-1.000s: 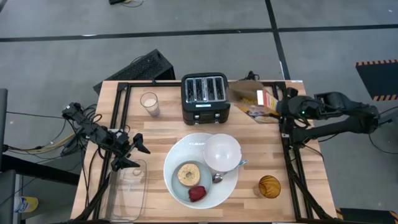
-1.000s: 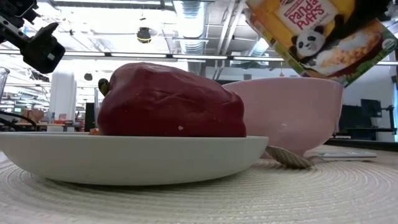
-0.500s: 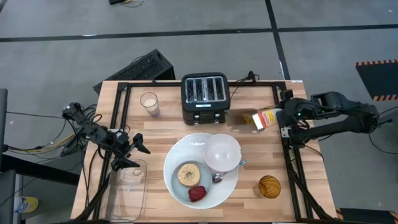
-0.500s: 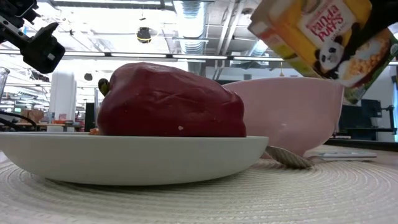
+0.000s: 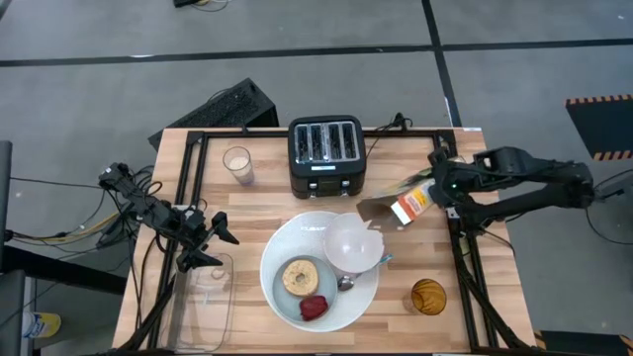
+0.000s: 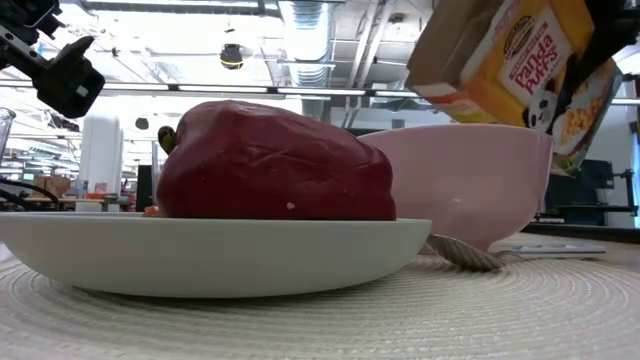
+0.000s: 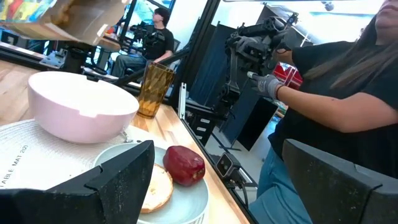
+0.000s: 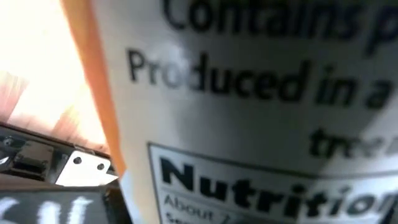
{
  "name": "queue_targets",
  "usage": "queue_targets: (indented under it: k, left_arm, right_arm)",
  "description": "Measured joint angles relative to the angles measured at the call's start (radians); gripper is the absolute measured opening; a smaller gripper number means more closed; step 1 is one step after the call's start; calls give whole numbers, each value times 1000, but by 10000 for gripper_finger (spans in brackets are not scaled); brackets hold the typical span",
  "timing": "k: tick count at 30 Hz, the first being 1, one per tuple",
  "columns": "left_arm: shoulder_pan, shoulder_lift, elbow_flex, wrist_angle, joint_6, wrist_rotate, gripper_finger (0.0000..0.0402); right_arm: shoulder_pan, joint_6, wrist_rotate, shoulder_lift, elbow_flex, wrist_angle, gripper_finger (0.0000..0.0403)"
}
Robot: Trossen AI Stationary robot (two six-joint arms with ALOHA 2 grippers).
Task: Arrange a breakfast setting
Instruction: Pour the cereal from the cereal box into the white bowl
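My right gripper (image 5: pixel 438 188) is shut on an orange cereal box (image 5: pixel 398 204), which hangs tilted above the table just right of the white bowl (image 5: pixel 353 242), its open flaps toward the bowl. The box also shows in the low view (image 6: pixel 505 55). No cereal shows. The bowl stands on the large round white mat (image 5: pixel 277 247). So does the smaller pale blue-grey plate (image 5: pixel 287 302), which bears the tan bagel (image 5: pixel 299 277) and the red food piece (image 5: pixel 314 309). The blue-handled spoon (image 5: pixel 364 270) lies beside the bowl. My left gripper (image 5: pixel 220 240) is open and empty at the table's left. My right gripper holds the cereal box by its closed end (image 5: pixel 423 194), the end away from the bowl, coming steeply down from the table's right side. The box fills the right wrist view (image 8: pixel 249 112) and hides the fingers. It is lifted clear and tilted, open end lower.
A black four-slot toaster (image 5: pixel 326 155) stands at the back, with a glass of pale drink (image 5: pixel 237 164) to its left. An amber glass cup (image 5: pixel 428 295) stands near the front right. A clear tray (image 5: pixel 205 302) lies at the front left. A person (image 7: pixel 336 106) sits beyond the table's right side.
My right gripper has carried the cereal box from beside the toaster toward the table's near edge and toward the bowl. The box has turned and tipped, so that its open end now points at the bowl.
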Motion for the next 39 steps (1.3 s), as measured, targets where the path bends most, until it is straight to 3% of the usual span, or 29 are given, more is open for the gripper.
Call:
queue_targets:
  k: [13, 19, 39]
  left_arm:
    - [0, 0, 0, 0, 0, 0, 340]
    - [0, 0, 0, 0, 0, 0, 340]
    - [0, 0, 0, 0, 0, 0, 340]
  right_arm:
    - [160, -82, 130, 114, 0, -11, 215]
    - [252, -81, 262, 160, 0, -12, 215]
    - [354, -132, 476, 226, 7, -4, 215]
